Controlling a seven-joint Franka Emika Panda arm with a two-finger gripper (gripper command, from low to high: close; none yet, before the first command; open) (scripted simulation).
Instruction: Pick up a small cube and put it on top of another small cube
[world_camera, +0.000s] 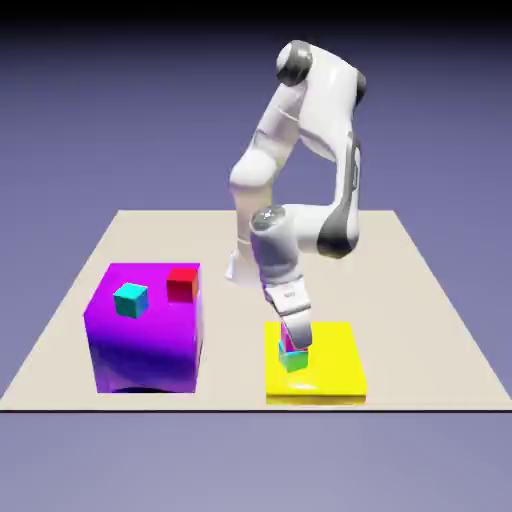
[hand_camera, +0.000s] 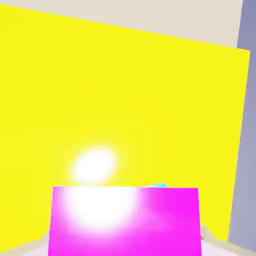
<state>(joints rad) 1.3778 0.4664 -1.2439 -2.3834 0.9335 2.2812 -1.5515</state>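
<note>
My white two-finger pincer (world_camera: 295, 341) straddles the small magenta cube (hand_camera: 125, 222) on the small cyan cube (world_camera: 293, 358), toward the square yellow slab's (world_camera: 335, 360) nine o'clock; gripping or open, I can't tell.

From my end: beige tabletop (world_camera: 230, 360); directly on it, big purple block (world_camera: 150, 335) at exterior view's left, flat yellow slab (world_camera: 335, 375) to its right, near front edge, robot base (world_camera: 240, 268) farther back.

We find the magenta cube (world_camera: 287, 338) partly hidden behind the gripper (world_camera: 297, 345) in the exterior view. In the hand view, the cyan cube (hand_camera: 159, 185) beneath it shows only a sliver, and the yellow slab (hand_camera: 125, 110) below the gripper is cut off by the picture's edge.
</note>
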